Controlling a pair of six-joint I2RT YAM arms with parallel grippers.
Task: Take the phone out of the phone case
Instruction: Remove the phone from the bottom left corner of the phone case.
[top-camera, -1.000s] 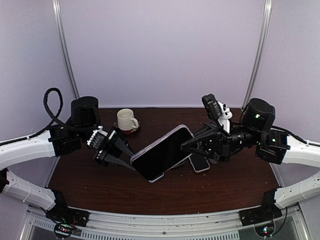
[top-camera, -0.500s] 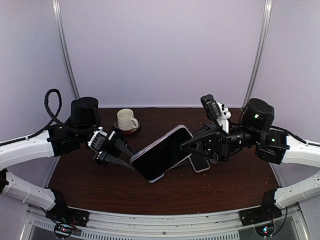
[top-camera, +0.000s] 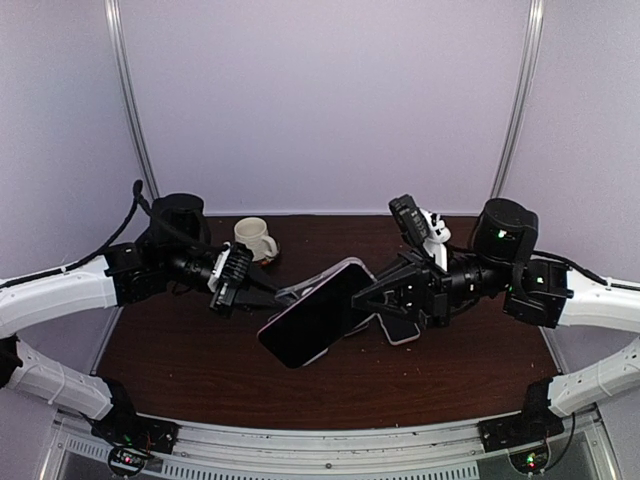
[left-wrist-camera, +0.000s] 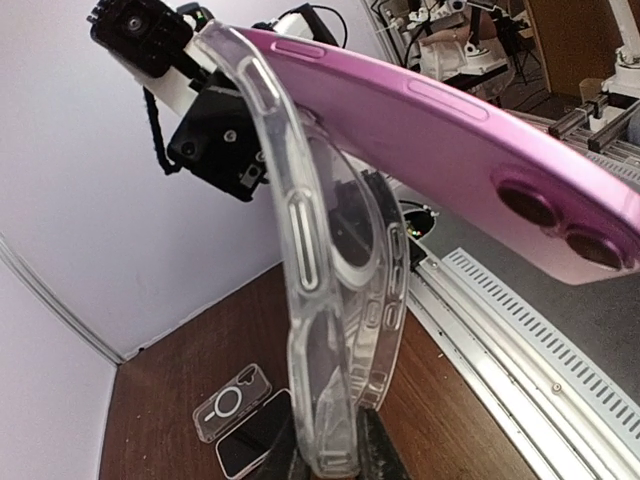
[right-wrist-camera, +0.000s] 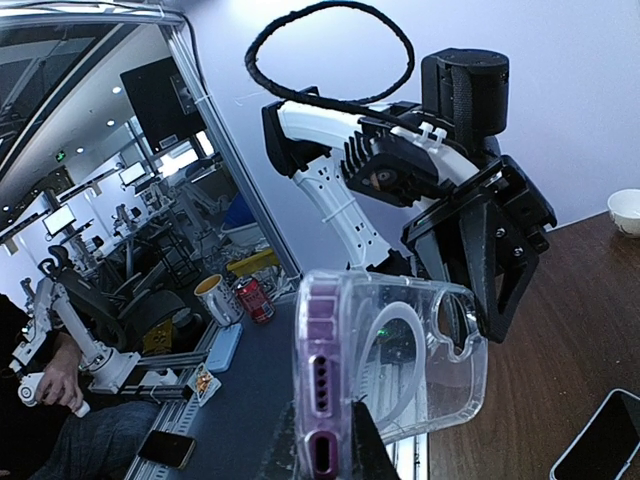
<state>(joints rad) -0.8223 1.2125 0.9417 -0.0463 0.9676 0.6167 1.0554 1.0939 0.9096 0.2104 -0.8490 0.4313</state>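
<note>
Your left gripper (left-wrist-camera: 335, 458) is clamped on the clear flexible plastic case (left-wrist-camera: 335, 330). Your right gripper (right-wrist-camera: 325, 455) pinches the glossy pink phone (left-wrist-camera: 450, 130) by its port end, both aloft at mid-frame in the overhead view. The case is peeled off one end, but its far corner clings, so separation remains.

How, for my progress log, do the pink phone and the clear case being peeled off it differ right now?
Colour: the phone is opaque pink; the case is see-through.
Shape: the phone is straight; the case bows away from it at the camera end.
Grip: the right hand holds the phone; the left hand pinches the case.
Shared: both are held in the air, touching at the far end.
</note>
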